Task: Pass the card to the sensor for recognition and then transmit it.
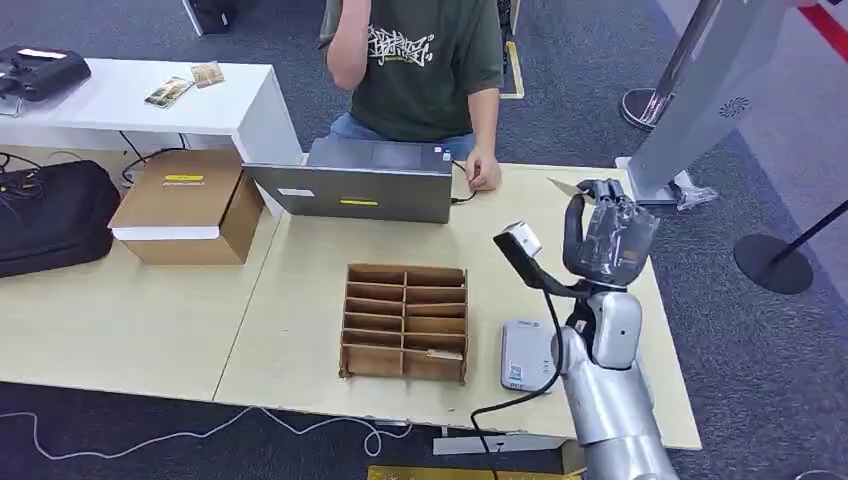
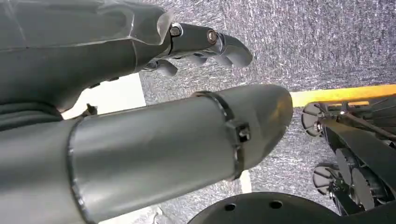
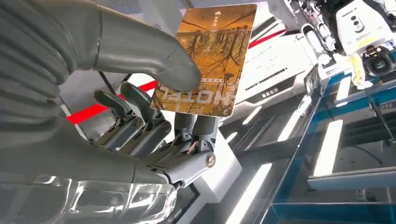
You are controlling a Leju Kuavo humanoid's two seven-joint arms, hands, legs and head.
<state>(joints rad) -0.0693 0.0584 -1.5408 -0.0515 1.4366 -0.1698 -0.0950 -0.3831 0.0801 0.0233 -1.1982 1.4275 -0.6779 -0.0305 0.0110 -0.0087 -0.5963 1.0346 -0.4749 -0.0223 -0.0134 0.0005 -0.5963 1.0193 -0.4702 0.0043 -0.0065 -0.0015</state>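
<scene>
Pinching the card (image 3: 208, 60) between thumb and fingers, the right hand (image 1: 607, 238) risked dropping it before the reader (image 1: 528, 355) below.

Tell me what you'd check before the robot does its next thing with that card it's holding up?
1. Card held: ok, the right hand pinches it between thumb and fingers.
2. Card whole and unbent: ok in the right wrist view.
3. Sensor uncovered: ok, the white box lies on the table beside the wooden organizer.
4. Card over the sensor: not ok, the hand is raised well away from it.
5. Person out of the path: cannot tell; a hand rests near the laptop.
6. Left hand free: ok, it holds nothing.
</scene>
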